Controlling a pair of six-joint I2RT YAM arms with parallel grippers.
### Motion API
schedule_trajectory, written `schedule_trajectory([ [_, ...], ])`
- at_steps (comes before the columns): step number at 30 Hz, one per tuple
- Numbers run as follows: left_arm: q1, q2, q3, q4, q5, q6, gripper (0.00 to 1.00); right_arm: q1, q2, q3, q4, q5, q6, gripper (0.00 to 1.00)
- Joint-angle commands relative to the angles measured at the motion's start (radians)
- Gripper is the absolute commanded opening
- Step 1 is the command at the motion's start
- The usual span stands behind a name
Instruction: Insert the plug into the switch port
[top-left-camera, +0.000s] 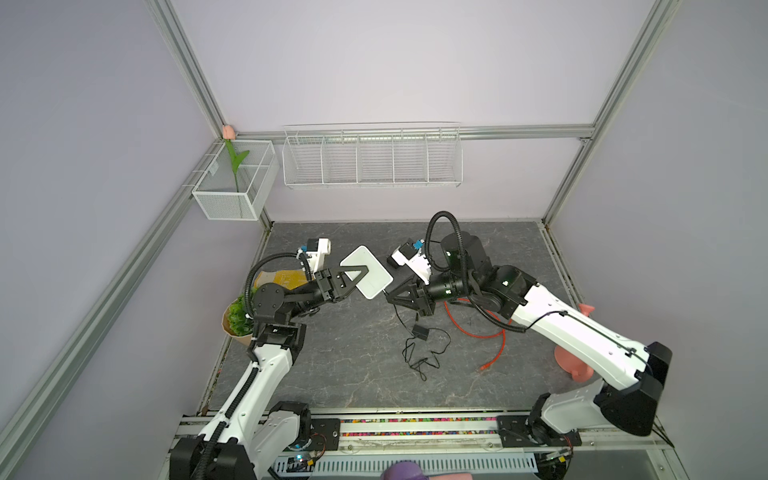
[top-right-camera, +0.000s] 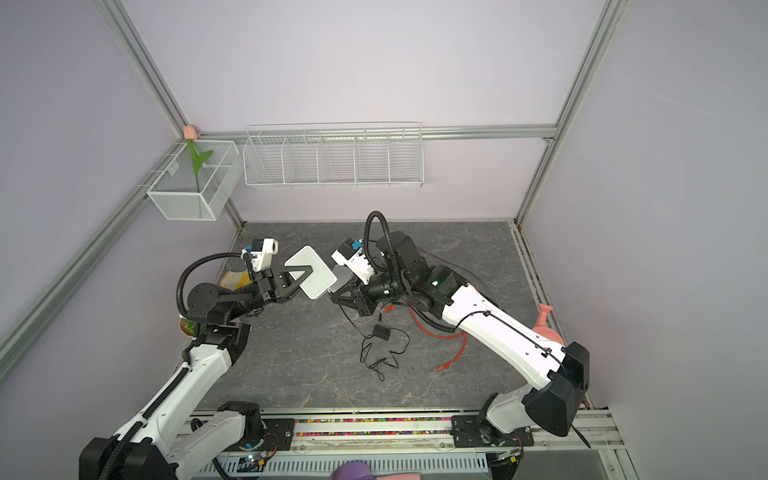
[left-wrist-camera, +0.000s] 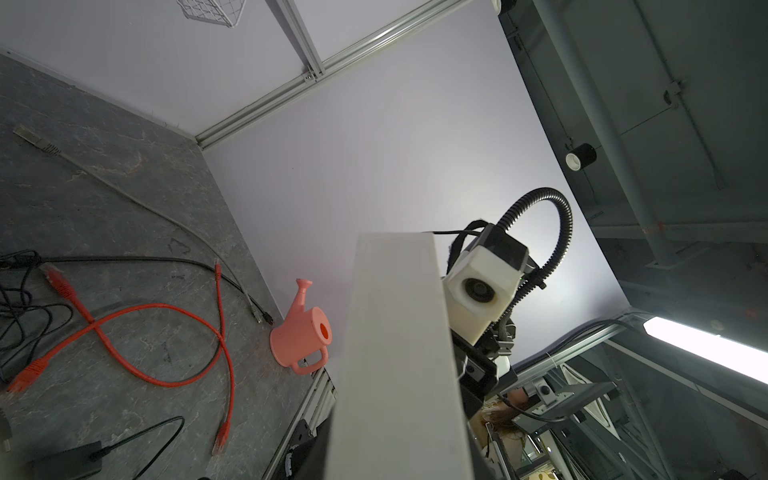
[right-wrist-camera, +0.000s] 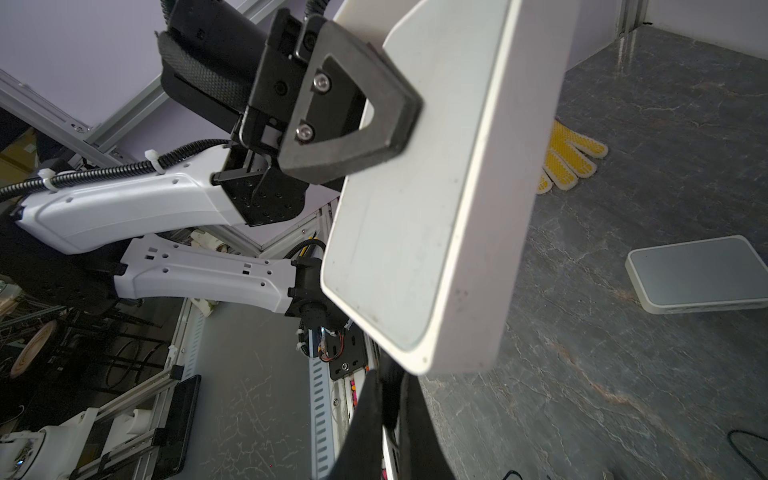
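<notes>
The white switch (top-left-camera: 376, 277) is flat, round-cornered, tilted.

Switch (top-left-camera: 376, 276) raised mid-table, cables (top-left-camera: 420, 331) before it, watering can (top-left-camera: 571, 365) far right, plant (top-left-camera: 240, 318) left.

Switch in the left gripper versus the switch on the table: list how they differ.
The held switch is lifted, clamped in the left gripper; the spare switch lies on the table, untouched. The held switch is tilted; the spare switch lies flat. Both are flat white boxes with rounded corners.
</notes>
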Motion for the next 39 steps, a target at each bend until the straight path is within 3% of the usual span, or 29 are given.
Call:
schedule_trajectory([
  [1, 0.001, -0.017, 0.028, 0.022, 0.019, 0.009, 0.00, -0.006, -0.004, 0.018, 0.017, -0.006, -0.012, 0.06],
  [39, 0.001, -0.045, 0.026, -0.060, 0.025, 0.073, 0.00, -0.012, -0.025, 0.019, 0.021, -0.008, -0.013, 0.07],
])
